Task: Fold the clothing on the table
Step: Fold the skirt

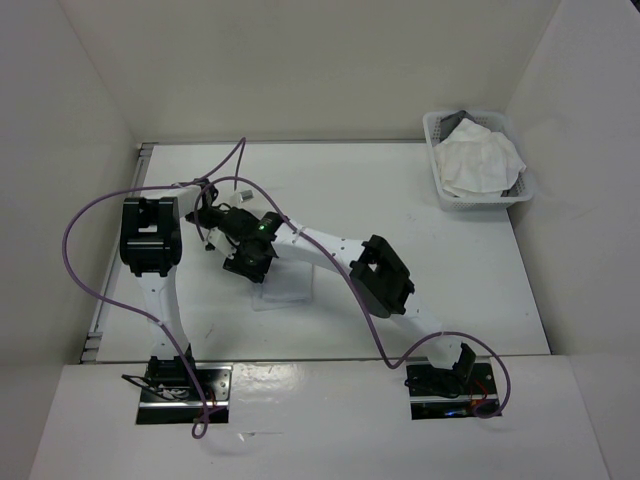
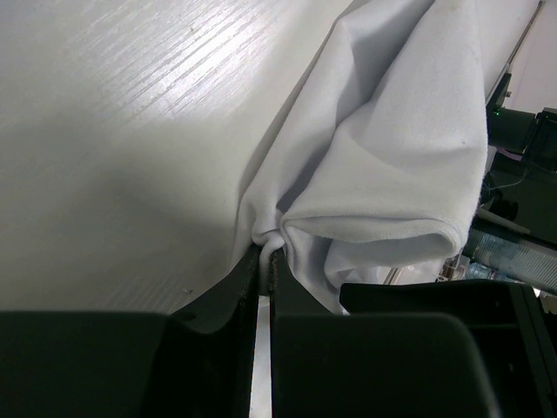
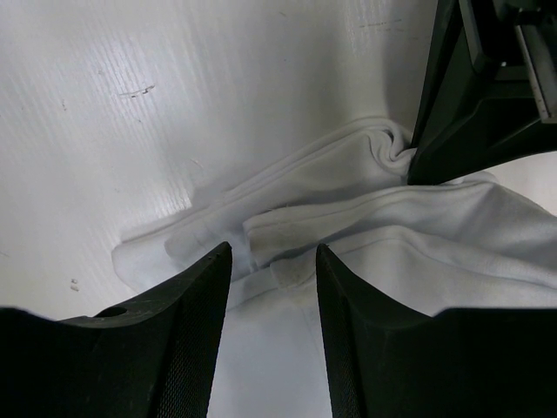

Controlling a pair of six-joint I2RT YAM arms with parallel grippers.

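The thin white fabric clothing [image 1: 285, 292] lay folded left of centre on the matte white table [image 1: 380, 190]. The left tool [image 2: 265, 258] was clamped on a gathered edge. The right tool [image 3: 271, 261] stood parted astride a ridge, apparently not gripping. Earlier folds were complete.

Both arms lean forward and inward, wrists nearly meeting; left gripper [image 2: 265, 251] pinched tight on the clothing [image 2: 392, 174]; right gripper [image 3: 271, 261] angled down, jaws parted.
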